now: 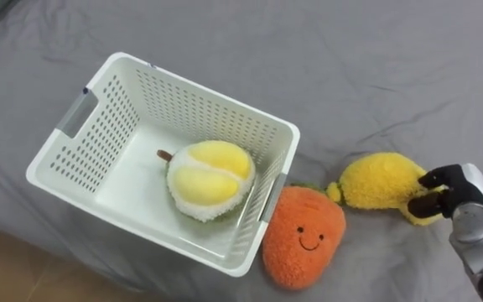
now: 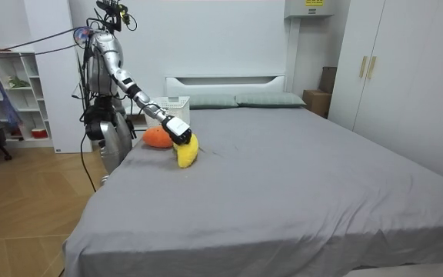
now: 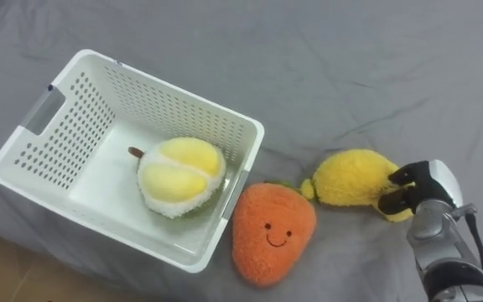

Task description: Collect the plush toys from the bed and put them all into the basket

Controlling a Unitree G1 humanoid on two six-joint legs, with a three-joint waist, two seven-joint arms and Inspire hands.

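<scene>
A white perforated basket (image 1: pixel 82 147) (image 3: pixel 53 143) sits on the grey bed (image 1: pixel 376 75) with a yellow and white durian plush (image 1: pixel 208 179) (image 3: pixel 179 176) inside it. An orange carrot plush (image 1: pixel 303 235) (image 3: pixel 271 235) with a smiling face lies against the basket's right side. To its right lies a yellow plush toy (image 1: pixel 380 180) (image 3: pixel 350 179) (image 2: pixel 187 151). My right hand (image 1: pixel 447 191) (image 3: pixel 418 191) (image 2: pixel 178 129) has its dark fingers curled round that toy's right end.
In the room view I stand at the bed's corner on the room view's left, right arm stretched over the mattress. Pillows (image 2: pixel 271 100) lie at the headboard. A wardrobe (image 2: pixel 406 69) stands on the room view's right and shelves (image 2: pixel 14 85) on its left.
</scene>
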